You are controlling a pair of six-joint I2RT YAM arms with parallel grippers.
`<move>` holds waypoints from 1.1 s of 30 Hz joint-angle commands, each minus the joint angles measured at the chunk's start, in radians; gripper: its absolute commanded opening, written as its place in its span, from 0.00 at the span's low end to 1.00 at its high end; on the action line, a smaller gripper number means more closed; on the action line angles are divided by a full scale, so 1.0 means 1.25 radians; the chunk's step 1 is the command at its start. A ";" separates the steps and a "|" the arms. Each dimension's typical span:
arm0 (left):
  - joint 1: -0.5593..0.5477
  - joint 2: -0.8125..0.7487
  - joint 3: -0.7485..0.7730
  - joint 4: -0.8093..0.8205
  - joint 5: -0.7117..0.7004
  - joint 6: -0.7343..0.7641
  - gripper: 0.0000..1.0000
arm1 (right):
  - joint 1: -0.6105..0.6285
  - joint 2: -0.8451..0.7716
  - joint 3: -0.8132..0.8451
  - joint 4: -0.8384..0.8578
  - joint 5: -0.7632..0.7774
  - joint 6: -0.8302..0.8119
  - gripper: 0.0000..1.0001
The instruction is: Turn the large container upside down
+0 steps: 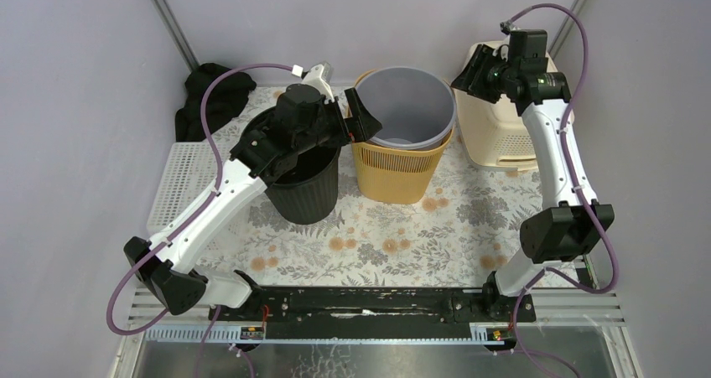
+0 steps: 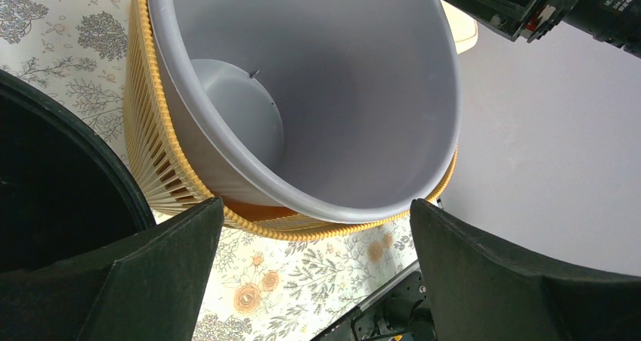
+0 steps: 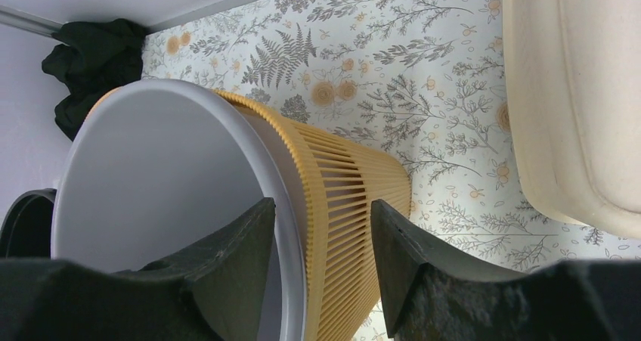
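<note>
The large grey container point(image 1: 411, 101) sits upright and slightly tilted inside a yellow slatted basket point(image 1: 394, 175) at the back middle of the table. Its inside point(image 2: 317, 76) is bare. My left gripper point(image 1: 359, 120) hovers open at its left rim, above a black ribbed bin point(image 1: 306, 189). In the left wrist view the near grey rim lies just beyond the left gripper point(image 2: 317, 205), with nothing between the fingers. My right gripper point(image 1: 469, 75) hangs raised off the container's right rim, jaws apart and empty. In the right wrist view the grey rim point(image 3: 291, 227) and yellow slats point(image 3: 340, 205) show past the right gripper point(image 3: 322, 203).
A cream basket point(image 1: 503, 135) stands at the back right, close behind the right gripper. A black cloth point(image 1: 214, 97) lies in the back left corner. A white slatted tray point(image 1: 180, 185) lies along the left edge. The floral cloth point(image 1: 394, 244) covers the table.
</note>
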 commanded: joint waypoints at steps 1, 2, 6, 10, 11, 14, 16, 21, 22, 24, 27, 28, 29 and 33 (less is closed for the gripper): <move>-0.003 0.008 0.000 0.052 0.005 0.004 1.00 | 0.003 -0.049 -0.027 0.030 -0.033 0.009 0.57; -0.003 0.009 0.000 0.053 0.005 0.004 1.00 | 0.003 -0.051 -0.035 0.034 -0.035 0.010 0.57; -0.003 0.010 -0.001 0.052 0.005 0.004 1.00 | 0.002 -0.047 -0.047 0.041 -0.041 0.013 0.57; -0.004 0.006 -0.003 0.052 0.004 0.005 1.00 | 0.002 -0.037 -0.043 0.049 -0.043 0.019 0.57; -0.004 0.005 -0.004 0.052 0.002 0.005 1.00 | 0.003 -0.033 -0.041 0.050 -0.043 0.021 0.57; -0.003 0.005 -0.003 0.048 0.002 0.006 1.00 | 0.002 -0.022 -0.024 0.052 -0.040 0.024 0.57; -0.003 0.004 -0.003 0.048 0.000 0.007 1.00 | 0.003 -0.013 -0.008 0.050 -0.033 0.025 0.57; -0.003 0.003 -0.002 0.047 0.000 0.007 1.00 | 0.002 0.000 0.020 0.053 -0.022 0.032 0.57; -0.003 0.003 -0.002 0.046 0.001 0.007 1.00 | 0.002 0.015 0.025 0.055 -0.023 0.035 0.57; -0.003 0.003 -0.002 0.046 0.001 0.007 1.00 | 0.003 0.029 0.031 0.055 -0.024 0.038 0.57; -0.002 0.001 -0.002 0.045 -0.001 0.007 1.00 | 0.001 0.036 0.038 0.057 -0.021 0.040 0.57; -0.003 0.002 -0.002 0.044 0.000 0.007 1.00 | 0.001 0.037 0.039 0.056 -0.020 0.040 0.57; -0.003 0.002 -0.001 0.043 -0.001 0.007 1.00 | 0.001 0.038 0.040 0.055 -0.020 0.040 0.57; -0.003 0.001 0.000 0.042 -0.001 0.009 1.00 | 0.000 0.030 0.029 0.050 -0.014 0.038 0.57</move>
